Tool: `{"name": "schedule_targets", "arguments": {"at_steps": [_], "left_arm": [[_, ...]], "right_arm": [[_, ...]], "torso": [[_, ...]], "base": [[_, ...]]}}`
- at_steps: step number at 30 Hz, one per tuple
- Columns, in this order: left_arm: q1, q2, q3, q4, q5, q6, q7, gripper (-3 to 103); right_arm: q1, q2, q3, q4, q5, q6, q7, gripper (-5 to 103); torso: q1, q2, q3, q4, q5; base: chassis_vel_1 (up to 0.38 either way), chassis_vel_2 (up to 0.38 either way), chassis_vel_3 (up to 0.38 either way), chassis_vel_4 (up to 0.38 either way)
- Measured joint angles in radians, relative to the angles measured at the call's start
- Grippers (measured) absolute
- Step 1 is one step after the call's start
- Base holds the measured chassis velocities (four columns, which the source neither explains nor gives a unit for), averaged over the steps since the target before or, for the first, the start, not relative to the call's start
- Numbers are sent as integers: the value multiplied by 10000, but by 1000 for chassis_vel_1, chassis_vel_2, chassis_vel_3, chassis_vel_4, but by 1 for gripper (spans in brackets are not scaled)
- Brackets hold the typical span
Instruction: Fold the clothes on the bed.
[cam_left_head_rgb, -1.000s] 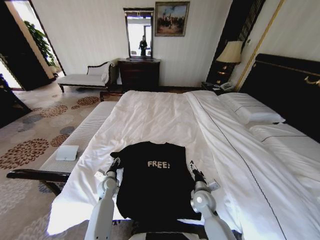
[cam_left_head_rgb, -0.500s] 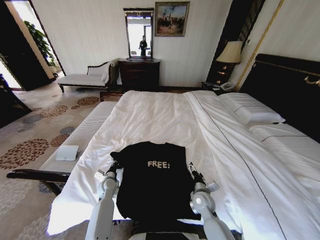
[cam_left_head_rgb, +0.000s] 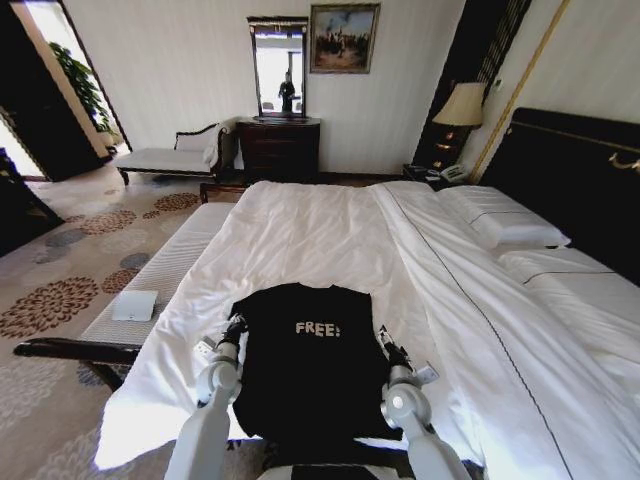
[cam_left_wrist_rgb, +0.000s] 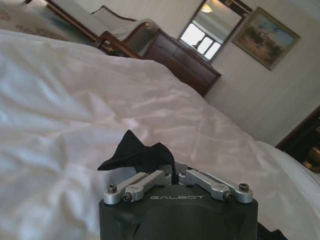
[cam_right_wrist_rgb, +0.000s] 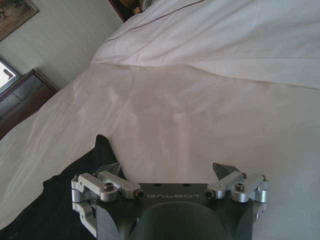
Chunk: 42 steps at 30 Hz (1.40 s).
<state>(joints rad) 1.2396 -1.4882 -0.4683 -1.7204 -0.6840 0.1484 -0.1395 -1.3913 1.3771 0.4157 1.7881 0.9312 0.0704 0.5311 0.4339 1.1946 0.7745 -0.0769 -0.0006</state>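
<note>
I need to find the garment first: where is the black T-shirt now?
In the head view, the black soft-fabric T-shirt lies on the near end of the white-sheeted bed, between the left gripper and the right gripper.

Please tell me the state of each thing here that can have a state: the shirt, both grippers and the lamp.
Black T-shirt: spread flat on the bed, left sleeve pinched up.
Left gripper: shut on the T-shirt's left sleeve.
Right gripper: open, at the shirt's right edge.
Bedside lamp: lit.
</note>
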Motion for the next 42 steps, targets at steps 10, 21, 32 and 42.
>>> {"name": "schedule_targets", "arguments": {"at_steps": [10, 21, 32, 42], "left_arm": [[-750, 141, 995, 1032, 1029, -279, 243, 1], [-813, 321, 1772, 1246, 1432, -278, 572, 1], [-331, 776, 1951, 1234, 1777, -291, 809, 1], [-154, 792, 1682, 480, 928, -239, 814, 32]], "right_arm": [[-48, 16, -35, -80, -85, 0, 8, 100], [4, 30, -1, -191, -73, 9, 7, 100], [115, 113, -115, -337, -77, 8, -13, 100], [30, 161, -159, -357, -156, -1, -34, 100]], "torso": [[0, 0, 1, 1, -2], [0, 0, 0, 1, -1], [0, 0, 0, 1, -2], [0, 0, 0, 1, -2]], "base": [[0, 0, 0, 0], [0, 0, 0, 0], [0, 0, 0, 0], [0, 0, 0, 0]]}}
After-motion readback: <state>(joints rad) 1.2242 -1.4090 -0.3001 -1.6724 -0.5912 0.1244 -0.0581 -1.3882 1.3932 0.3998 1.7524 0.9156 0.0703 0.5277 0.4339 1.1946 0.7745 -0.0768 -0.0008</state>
